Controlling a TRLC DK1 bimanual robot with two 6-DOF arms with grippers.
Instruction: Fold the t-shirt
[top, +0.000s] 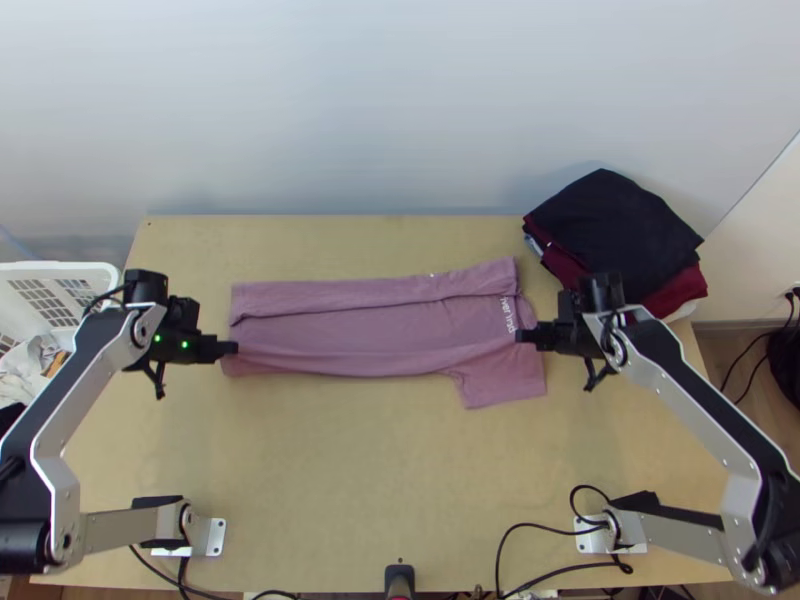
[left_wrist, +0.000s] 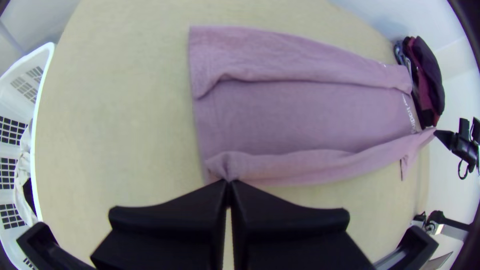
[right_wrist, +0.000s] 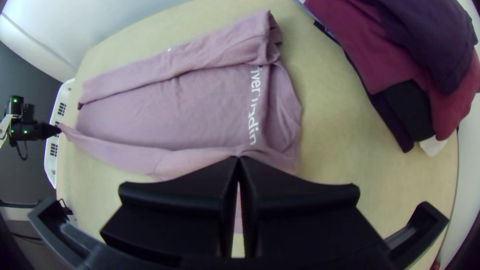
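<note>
T-shirt (top: 370, 325), white lettering (top: 508, 314), left end effector (top: 233, 348), right end effector (top: 522, 337), both pinched closed on its edge

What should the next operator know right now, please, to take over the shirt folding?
Left claw: shut on the shirt's near edge, hem end.
Right claw: shut on the same side, collar end.
Shirt: lengthwise across the table, near side drawn up between the claws.
Done: far side folded inward.
To do: lay the near side in, with its sleeve; then probably fold the length.
</note>
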